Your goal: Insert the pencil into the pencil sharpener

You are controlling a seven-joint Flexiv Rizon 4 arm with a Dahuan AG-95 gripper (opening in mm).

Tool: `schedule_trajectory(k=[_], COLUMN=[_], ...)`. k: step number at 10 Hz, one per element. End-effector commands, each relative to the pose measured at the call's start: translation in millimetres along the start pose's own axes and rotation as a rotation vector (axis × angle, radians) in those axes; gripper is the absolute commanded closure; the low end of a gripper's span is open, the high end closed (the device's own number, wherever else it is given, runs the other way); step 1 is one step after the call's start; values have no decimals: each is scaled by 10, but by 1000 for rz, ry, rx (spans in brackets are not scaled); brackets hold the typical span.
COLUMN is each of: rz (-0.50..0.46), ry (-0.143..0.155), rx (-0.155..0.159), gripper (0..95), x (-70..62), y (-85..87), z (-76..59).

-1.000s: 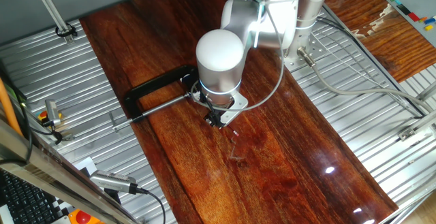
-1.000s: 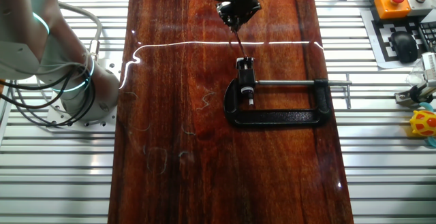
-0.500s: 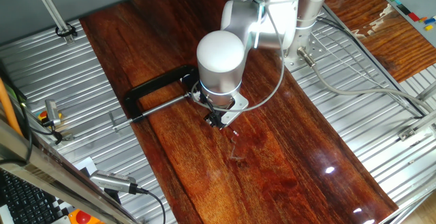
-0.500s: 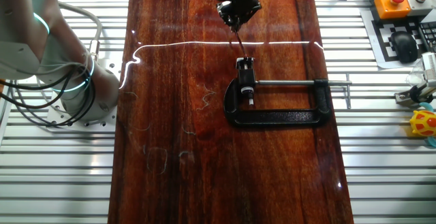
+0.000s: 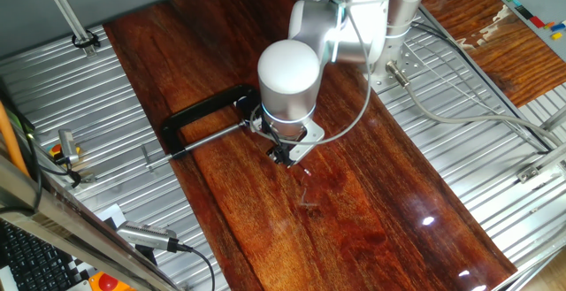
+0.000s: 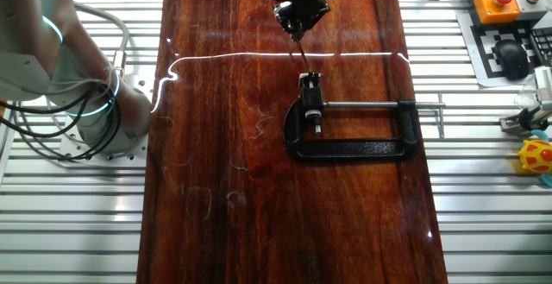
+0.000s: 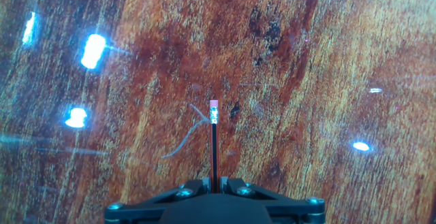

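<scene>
You see a glossy reddish-brown surface (image 6: 224, 146) with dark grain, a black clamp (image 6: 354, 142), a black pencil (image 7: 213, 152) tipped pink, and a white arm (image 5: 287, 79).

Lighting's pretty bright and even across both fixed views, clearly overhead. The glossy wood worktop (image 5: 371, 194) throws back hard white glare spots near its lower right in one fixed view, and a long thin streak of reflection runs across the worktop (image 6: 207, 146) in the other. The hand view is the roughest: several blown-out light blobs on the wood, soft grain detail, and the end effector (image 7: 214, 186) at the bottom edge is dark.
</scene>
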State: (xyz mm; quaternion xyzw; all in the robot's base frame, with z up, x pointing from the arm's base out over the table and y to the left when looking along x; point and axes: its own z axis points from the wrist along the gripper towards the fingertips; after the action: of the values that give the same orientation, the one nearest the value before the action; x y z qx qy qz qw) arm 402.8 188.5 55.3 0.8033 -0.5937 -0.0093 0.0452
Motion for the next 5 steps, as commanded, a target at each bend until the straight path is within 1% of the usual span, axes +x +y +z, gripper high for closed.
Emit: schedule_trajectory(k=[1,5], rz=[1,-6], ry=[-1,3], rx=[0,5], gripper=[950,950], x=[-8,-5], y=[-8,-10], z=[0,7])
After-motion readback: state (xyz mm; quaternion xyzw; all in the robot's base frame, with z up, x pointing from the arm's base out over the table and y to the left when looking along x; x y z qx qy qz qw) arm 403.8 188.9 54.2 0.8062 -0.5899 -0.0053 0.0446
